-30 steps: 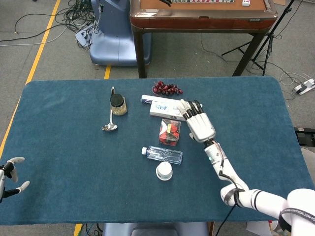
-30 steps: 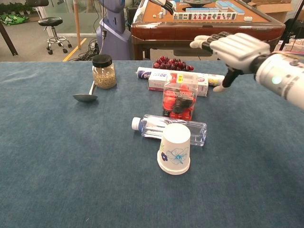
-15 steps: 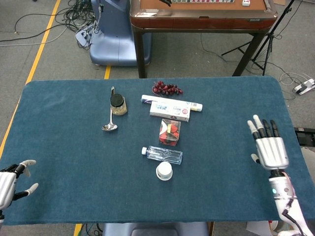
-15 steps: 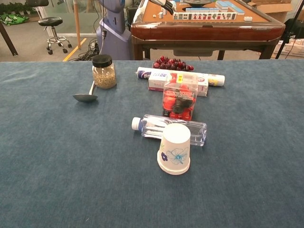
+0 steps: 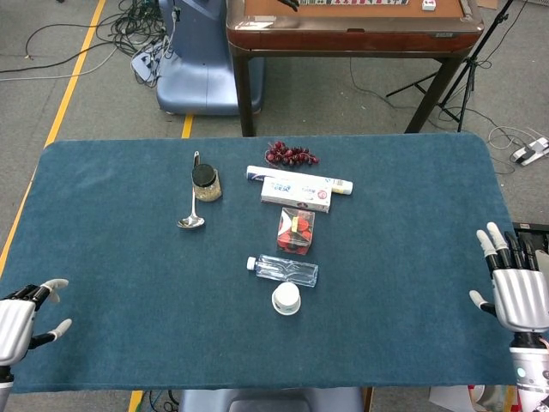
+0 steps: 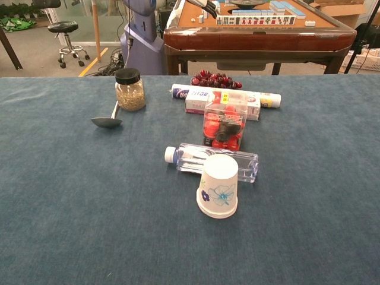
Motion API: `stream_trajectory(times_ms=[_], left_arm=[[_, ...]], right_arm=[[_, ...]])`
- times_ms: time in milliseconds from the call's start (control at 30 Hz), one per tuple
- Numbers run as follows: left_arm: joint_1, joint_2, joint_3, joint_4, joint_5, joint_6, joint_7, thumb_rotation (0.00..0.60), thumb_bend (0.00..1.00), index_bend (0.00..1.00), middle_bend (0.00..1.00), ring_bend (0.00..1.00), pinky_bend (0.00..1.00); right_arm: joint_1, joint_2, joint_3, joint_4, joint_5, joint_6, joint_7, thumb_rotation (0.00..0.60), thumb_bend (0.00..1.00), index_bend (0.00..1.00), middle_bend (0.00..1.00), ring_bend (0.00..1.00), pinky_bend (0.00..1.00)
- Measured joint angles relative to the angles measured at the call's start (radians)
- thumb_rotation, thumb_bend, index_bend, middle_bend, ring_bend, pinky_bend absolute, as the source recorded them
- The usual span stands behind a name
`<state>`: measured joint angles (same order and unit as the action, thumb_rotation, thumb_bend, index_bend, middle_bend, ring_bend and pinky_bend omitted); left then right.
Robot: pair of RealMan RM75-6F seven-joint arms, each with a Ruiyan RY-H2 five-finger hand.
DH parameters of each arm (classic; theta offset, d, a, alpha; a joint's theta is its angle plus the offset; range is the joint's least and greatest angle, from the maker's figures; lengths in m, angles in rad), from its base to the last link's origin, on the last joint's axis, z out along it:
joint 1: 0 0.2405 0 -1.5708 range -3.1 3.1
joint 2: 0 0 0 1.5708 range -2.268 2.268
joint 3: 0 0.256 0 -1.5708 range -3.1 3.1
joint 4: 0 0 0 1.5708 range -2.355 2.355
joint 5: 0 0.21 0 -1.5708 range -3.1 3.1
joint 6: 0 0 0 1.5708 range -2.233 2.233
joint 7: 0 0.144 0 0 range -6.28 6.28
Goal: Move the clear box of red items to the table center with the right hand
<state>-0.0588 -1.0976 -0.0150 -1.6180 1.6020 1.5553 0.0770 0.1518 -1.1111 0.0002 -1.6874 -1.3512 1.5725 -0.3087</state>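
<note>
The right hand [image 5: 519, 292] has drawn back from beside the clear box to the surface's right edge, fingers spread, holding nothing. The clear box [image 6: 225, 119] stands upright near the centre of the blue felt surface [image 5: 111, 257], its transparent walls showing red and dark pieces. Just behind lies a white carton [image 6: 208, 106], its writing too small to read; in front, a clear bottle [image 6: 211, 161] on its side and an upturned flower-printed paper cup [image 6: 218, 185]. The left hand [image 5: 21, 316] hovers open at the left edge.
</note>
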Motion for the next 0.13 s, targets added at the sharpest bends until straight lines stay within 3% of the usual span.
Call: stream_trajectory(times_ms=[133], left_arm=[[-0.010,-0.005,0.003,0.000,-0.002,-0.022,0.002,0.600,0.02,0.31,0.49,0.43,0.56]], right_arm=[[-0.018,0.007,0.020,0.011,0.006,0.002,0.043,0.600,0.00,0.07,0.05,0.00,0.03]])
